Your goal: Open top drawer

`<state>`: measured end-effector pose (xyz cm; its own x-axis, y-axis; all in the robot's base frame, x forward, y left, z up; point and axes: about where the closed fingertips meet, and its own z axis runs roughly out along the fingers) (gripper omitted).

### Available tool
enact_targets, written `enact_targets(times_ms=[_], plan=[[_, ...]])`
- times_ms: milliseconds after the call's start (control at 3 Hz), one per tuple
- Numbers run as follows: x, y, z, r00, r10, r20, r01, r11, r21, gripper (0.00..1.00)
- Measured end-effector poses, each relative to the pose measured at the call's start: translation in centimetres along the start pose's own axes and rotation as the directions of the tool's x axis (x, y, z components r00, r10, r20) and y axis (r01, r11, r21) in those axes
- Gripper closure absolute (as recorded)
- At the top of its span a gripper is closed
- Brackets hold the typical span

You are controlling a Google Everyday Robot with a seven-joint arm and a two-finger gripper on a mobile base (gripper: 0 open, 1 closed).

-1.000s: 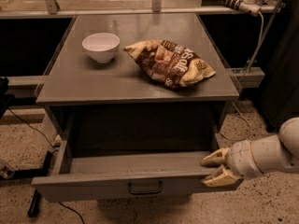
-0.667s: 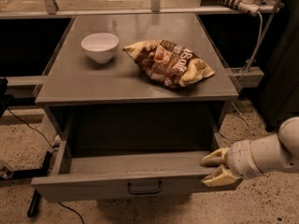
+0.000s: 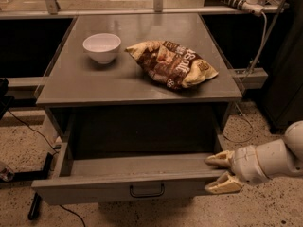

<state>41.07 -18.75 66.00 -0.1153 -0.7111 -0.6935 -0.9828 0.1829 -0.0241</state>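
Top drawer: found at 6 o'clock in the view, under the grey cabinet top. It is drawn well out, and its inside is seen to be bare.
Gripper: placed at 4 o'clock, at the right end of the drawer front. The fingers are spread wide, one at the upper rim and one by the lower corner, with that end between them. Whether the front is pressed firmly cannot be told.
Arm: brought in from 3 o'clock.
Handle: a small black loop centred on the front, left untouched.
Handling: the drawer is judged stiff sheet metal, fairly light when unloaded and not fragile. Its flat painted faces are expected to be slippery.
Hold point: the centre loop is judged the better grip. A pull at the right end may cause the drawer to be skewed on its runners.
Progress: the opening is judged nearly or fully done.
On top: a white bowl is set at 11 o'clock and a crumpled snack bag at 1 o'clock, apart.
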Motion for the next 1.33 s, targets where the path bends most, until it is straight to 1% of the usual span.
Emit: enact_targets(times_ms=[333, 667, 1000, 1333], plan=[[1.2, 2.0, -0.7, 1.0, 0.012, 0.007, -0.012, 0.9997, -0.02, 0.57], [1.0, 1.9, -0.9, 1.0, 0.012, 0.007, -0.012, 0.9997, -0.02, 0.81], [1.7, 3.5, -1.6, 1.0, 0.02, 0.007, -0.02, 0.9995, -0.024, 1.0], [1.7, 3.5, -1.6, 1.0, 0.02, 0.007, -0.02, 0.9995, -0.024, 0.0]])
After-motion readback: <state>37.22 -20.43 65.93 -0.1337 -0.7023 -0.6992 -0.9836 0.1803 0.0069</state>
